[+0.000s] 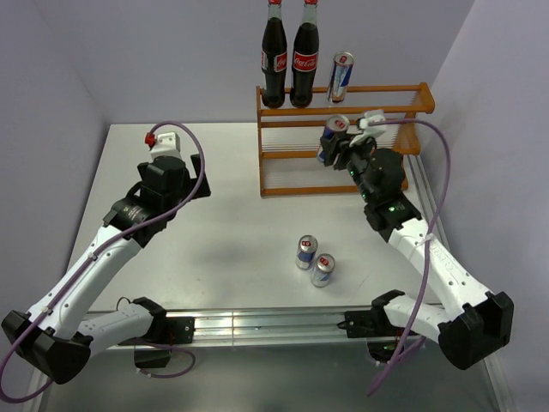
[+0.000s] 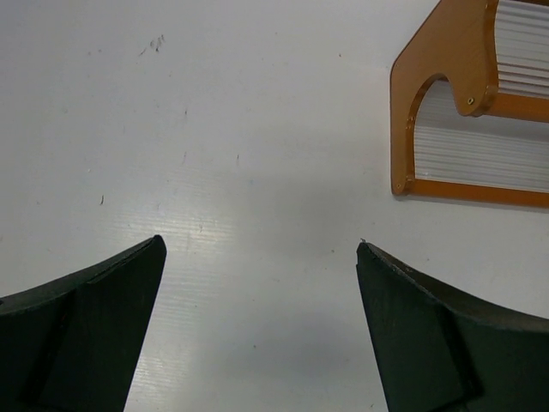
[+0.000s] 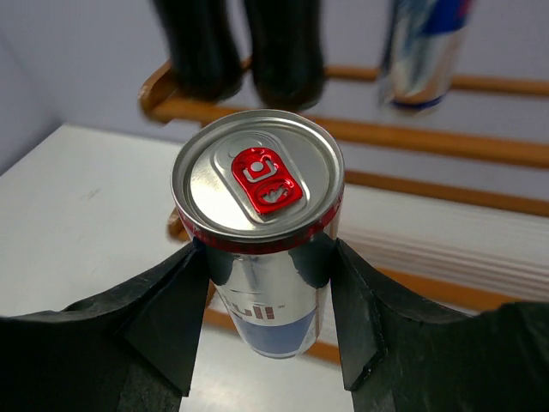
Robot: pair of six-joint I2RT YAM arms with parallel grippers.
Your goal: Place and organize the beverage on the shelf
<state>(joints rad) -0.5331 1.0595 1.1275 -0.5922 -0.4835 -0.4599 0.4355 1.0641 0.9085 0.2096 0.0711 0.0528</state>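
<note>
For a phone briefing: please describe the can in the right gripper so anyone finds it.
Find the orange shelf at the far right of the table. Before it, the right gripper clamps a blue-and-silver can. The other cans stand free: one on the top tier, two on the table.

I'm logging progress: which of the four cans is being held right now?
The can between the right gripper's jaws, by the shelf; another can stands on its top tier, two cans on the table.

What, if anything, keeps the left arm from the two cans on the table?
Probably nothing, yes: the left gripper is open, only bare table separates it from the cans, and the right gripper is at the shelf.
</note>
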